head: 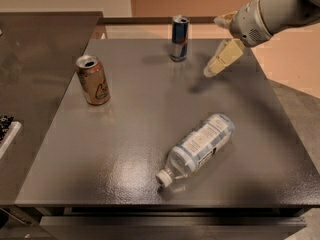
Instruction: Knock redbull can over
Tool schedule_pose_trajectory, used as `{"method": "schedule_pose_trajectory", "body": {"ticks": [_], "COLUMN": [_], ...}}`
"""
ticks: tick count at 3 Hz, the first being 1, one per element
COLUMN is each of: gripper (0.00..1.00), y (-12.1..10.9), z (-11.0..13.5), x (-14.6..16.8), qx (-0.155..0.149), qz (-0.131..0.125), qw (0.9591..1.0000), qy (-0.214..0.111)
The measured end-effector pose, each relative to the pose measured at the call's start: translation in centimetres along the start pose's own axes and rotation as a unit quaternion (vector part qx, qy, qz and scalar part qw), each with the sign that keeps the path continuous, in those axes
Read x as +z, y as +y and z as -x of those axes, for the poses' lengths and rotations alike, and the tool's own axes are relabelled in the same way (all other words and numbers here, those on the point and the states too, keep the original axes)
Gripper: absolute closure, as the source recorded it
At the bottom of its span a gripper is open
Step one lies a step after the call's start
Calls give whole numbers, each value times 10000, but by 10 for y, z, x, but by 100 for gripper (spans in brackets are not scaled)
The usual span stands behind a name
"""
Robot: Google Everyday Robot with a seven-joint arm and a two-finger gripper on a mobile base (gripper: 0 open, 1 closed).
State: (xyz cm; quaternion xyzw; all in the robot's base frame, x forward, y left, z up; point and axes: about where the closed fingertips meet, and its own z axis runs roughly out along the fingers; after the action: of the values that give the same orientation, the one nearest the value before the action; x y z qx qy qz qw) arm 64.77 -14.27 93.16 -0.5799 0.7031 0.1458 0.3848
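The redbull can [179, 38] is slim, blue and silver, and stands upright near the far edge of the dark grey table [135, 134]. My gripper [217, 63] reaches in from the upper right on a grey arm. It hangs above the table, to the right of the can and a little nearer to the camera. It is apart from the can, with a gap of about a can's width between them, and its shadow falls on the table just below it.
A tan-orange can [93, 79] stands open-topped at the table's left. A clear plastic bottle [198, 147] with a white label lies on its side at front centre. A second dark table [35, 59] adjoins on the left.
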Motion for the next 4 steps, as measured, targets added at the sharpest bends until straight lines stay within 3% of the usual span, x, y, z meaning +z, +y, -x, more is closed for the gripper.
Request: {"method": "schedule_pose_trajectory", "body": {"ticks": [1,3,4], "gripper": [0,0,0], "y": [-15,-38,-49], "z": [7,11,13], "x": [22,54,63], "qx": [48,169,302], "qz": [51,98,106], "qw": [9993,9940,9918], "qy": [-355,-1072,-1234]}}
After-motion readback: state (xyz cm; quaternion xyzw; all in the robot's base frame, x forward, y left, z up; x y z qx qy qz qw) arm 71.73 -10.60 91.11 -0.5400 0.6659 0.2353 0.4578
